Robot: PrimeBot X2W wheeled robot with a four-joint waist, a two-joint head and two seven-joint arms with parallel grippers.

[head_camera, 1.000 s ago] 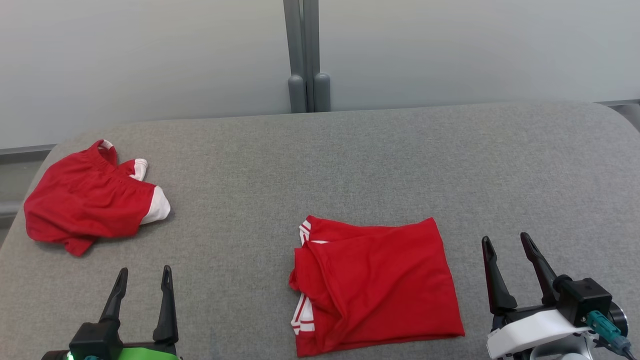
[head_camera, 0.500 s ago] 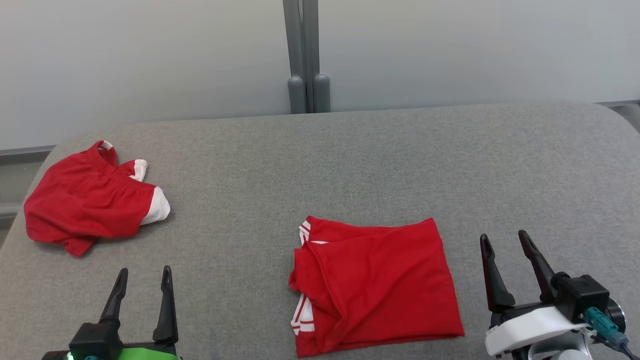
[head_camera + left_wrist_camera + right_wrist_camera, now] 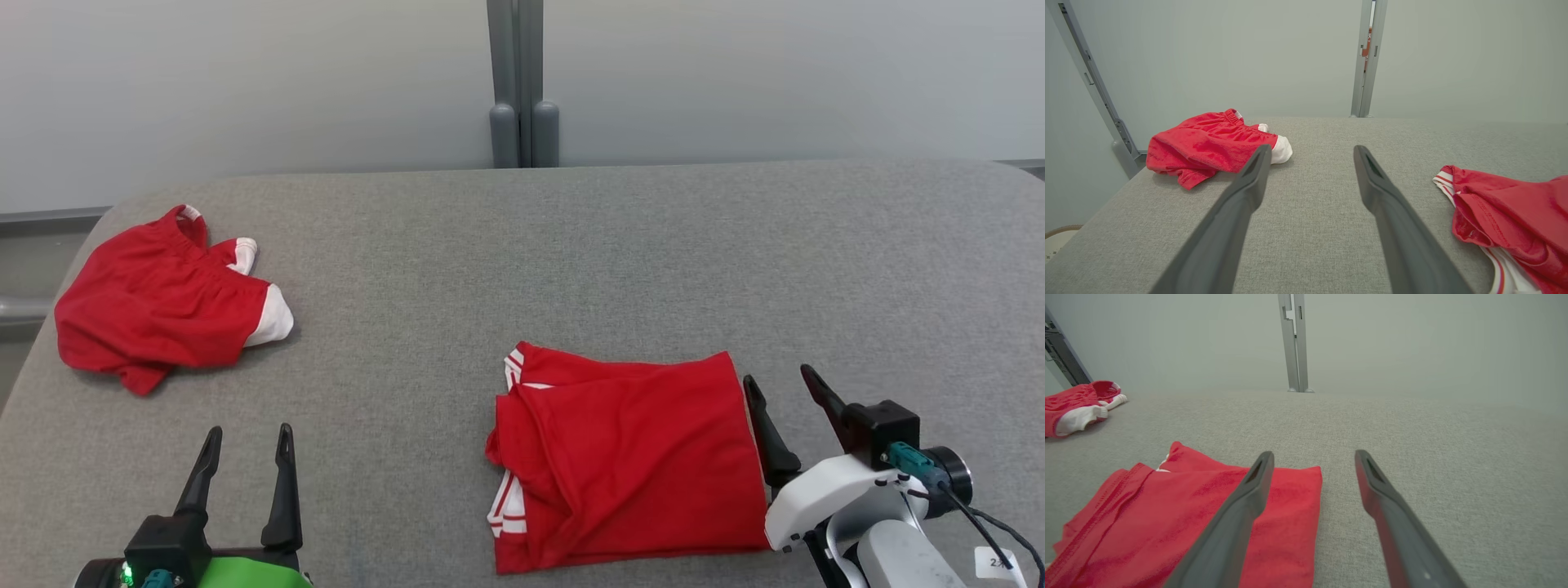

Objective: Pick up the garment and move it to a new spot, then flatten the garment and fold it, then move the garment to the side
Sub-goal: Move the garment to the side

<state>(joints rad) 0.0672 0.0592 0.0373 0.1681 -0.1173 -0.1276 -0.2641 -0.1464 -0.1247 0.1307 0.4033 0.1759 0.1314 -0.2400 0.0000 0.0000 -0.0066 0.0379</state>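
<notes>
The folded garment (image 3: 629, 457) is lying just left of the right gripper (image 3: 777, 376) — both gaping empty, the left gripper (image 3: 249, 429) well apart.

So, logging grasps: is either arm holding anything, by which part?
Nothing is held. Jaws of the left gripper and right gripper stand open, the right beside the folded garment.

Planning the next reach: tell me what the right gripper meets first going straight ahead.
Likely the bare grey table; the right gripper points just past the folded red garment's far right corner. Height is hard to judge.
</notes>
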